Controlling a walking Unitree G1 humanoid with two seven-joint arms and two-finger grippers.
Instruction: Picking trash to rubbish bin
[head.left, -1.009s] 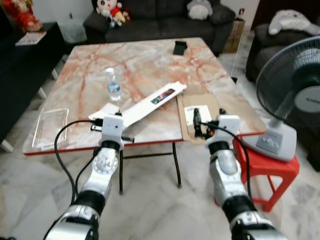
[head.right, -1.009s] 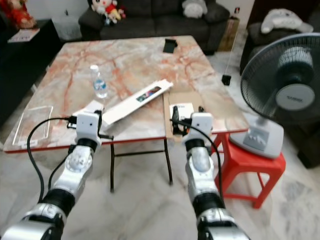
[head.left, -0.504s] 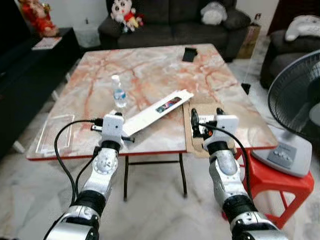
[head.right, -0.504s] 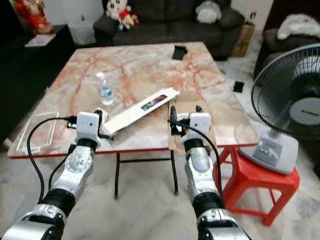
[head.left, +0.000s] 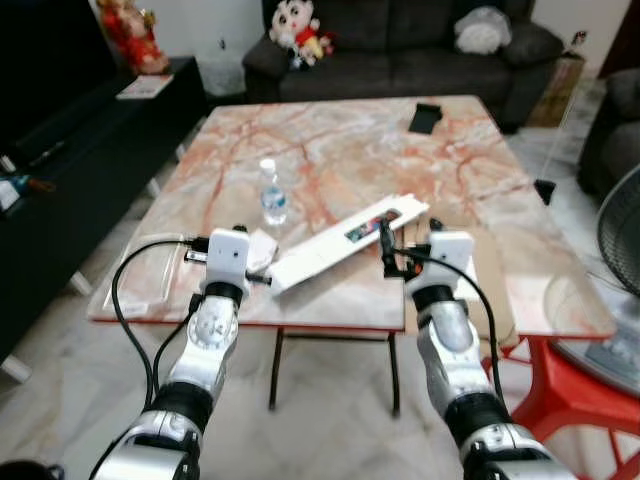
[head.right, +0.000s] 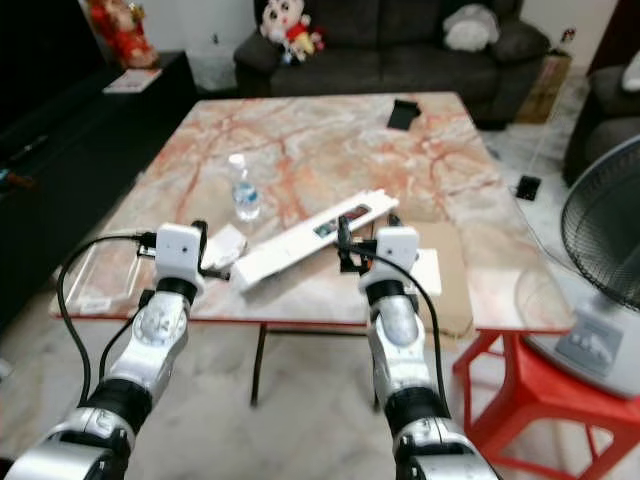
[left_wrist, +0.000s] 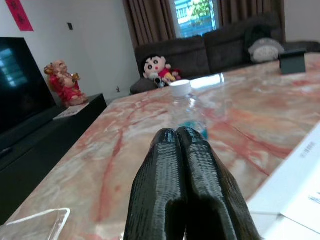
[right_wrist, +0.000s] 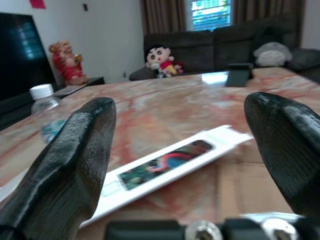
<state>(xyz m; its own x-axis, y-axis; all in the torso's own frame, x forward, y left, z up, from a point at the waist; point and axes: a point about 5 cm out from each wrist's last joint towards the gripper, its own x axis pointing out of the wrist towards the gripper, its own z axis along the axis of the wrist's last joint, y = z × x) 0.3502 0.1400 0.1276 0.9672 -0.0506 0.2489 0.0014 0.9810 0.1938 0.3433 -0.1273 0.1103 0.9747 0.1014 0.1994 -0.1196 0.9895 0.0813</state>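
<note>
- Whole view has swung since a second ago: table now sits more to the right, the fan has slid mostly off the right edge, and a dark TV cabinet (head.left: 80, 130) has come in on the left. That's the camera turning, the stuff on the table hasn't budged. Both arms are held up at the near table edge as before.
- Left gripper (left_wrist: 180, 165) is up at the near edge of the marble table (head.left: 330, 150), fingers pressed flat together, holding nothing. It's aimed at the bottle.
- Right gripper (right_wrist: 187, 165) hangs over the near edge a bit right of centre, fingers (right_wrist: 75, 160) spread wide, nothing between them.
- Trash on the table: a clear bottle (head.left: 272, 195) with a white cap, standing upright left of centre.
- A long white box (head.left: 350, 240) with a colourful picture on it lies diagonally, near end by the left gripper, far end pointing right.
- Small white paper scrap (head.left: 258, 248) lies just beside the box's near end.
- Flat cardboard (head.right: 445, 275) lies on the right near part of the table, hanging over the edge, white sheet on top.
- Clear tray (head.left: 140, 270) sits at the near left corner.
- Small black thing (head.left: 425, 118) on the far right side, can't tell what it is.
- Dark sofa (head.left: 400, 50) behind the table with a doll (head.left: 297, 20) on it. Red stool (head.right: 540, 385) near right, fan (head.right: 605, 240) base on it.
</note>
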